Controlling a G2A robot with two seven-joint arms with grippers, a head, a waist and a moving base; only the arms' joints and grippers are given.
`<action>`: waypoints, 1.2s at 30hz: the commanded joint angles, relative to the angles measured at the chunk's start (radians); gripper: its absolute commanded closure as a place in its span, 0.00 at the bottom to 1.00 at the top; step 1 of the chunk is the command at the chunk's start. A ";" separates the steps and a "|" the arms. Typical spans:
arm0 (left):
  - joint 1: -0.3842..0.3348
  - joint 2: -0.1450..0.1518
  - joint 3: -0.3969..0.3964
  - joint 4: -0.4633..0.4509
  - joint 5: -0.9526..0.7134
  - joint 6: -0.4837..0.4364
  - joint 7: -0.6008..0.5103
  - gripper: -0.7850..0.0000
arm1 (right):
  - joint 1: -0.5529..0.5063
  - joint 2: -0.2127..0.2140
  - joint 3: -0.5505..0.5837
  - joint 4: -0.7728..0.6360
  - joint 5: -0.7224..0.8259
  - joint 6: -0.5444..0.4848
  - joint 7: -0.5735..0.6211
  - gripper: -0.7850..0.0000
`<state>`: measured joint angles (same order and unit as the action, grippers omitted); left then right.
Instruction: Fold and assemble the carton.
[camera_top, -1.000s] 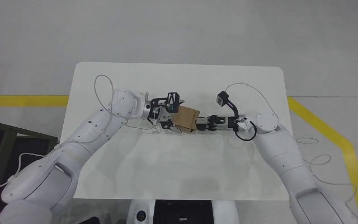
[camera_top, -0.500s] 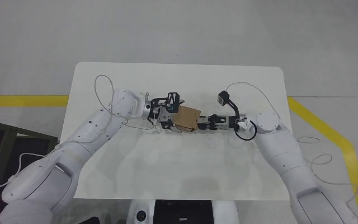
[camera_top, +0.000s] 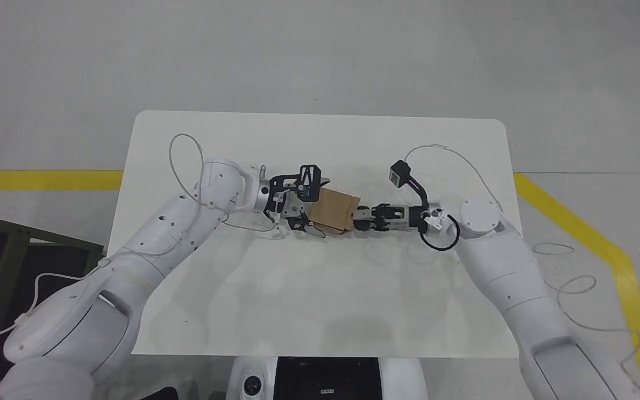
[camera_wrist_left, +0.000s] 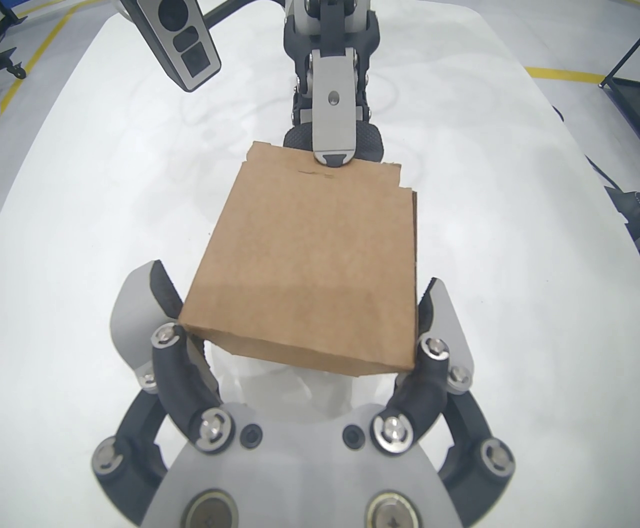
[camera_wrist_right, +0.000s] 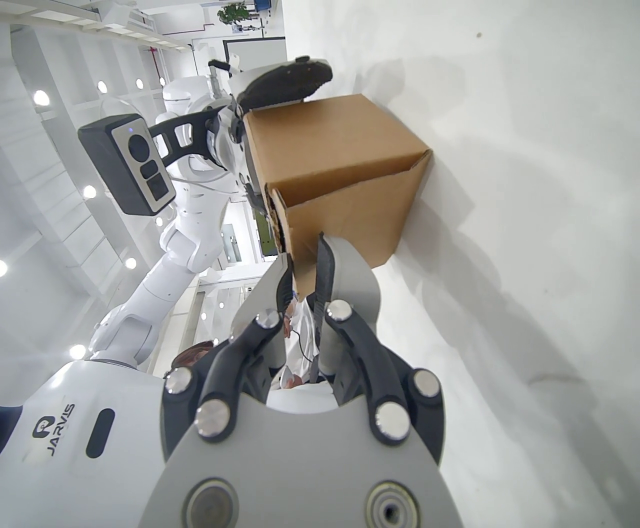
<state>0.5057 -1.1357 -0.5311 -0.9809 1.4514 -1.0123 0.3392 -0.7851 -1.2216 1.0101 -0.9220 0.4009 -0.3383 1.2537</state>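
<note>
A brown cardboard carton (camera_top: 333, 209) is in the air above the middle of the white table (camera_top: 200, 300), held between both arms. My left gripper (camera_wrist_left: 295, 280) is wide open around the carton (camera_wrist_left: 310, 250), one finger against each side wall at its near end. At the opposite end, my right gripper (camera_wrist_right: 302, 277) is shut on the edge of an end flap of the carton (camera_wrist_right: 340, 165). That end stands partly open, with a gap along the flap's edge. In the top view the left gripper (camera_top: 303, 218) and right gripper (camera_top: 352, 222) meet the carton from either side.
Thin cables loop over the table behind each arm (camera_top: 180, 150) (camera_top: 450, 160). The table's front half and its far strip are bare white surface. Yellow floor tape (camera_top: 60, 180) runs past both sides of the table.
Almost nothing differs: the right wrist has shifted very slightly, while the carton and the left gripper keep their places.
</note>
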 joint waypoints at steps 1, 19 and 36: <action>0.000 0.000 0.001 -0.002 0.001 0.000 -0.001 0.00 | 0.004 -0.003 -0.008 -0.007 -0.003 0.004 -0.002 0.94; 0.005 0.000 -0.005 0.001 0.005 0.000 -0.002 0.00 | 0.006 0.001 0.002 -0.037 -0.003 -0.006 0.006 0.64; 0.007 0.001 -0.009 -0.001 0.007 0.000 -0.001 0.00 | -0.033 0.029 0.059 -0.076 -0.037 0.024 -0.018 1.00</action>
<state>0.5131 -1.1350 -0.5401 -0.9815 1.4584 -1.0123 0.3384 -0.8170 -1.1936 1.0665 -0.9960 0.3664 -0.3146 1.2380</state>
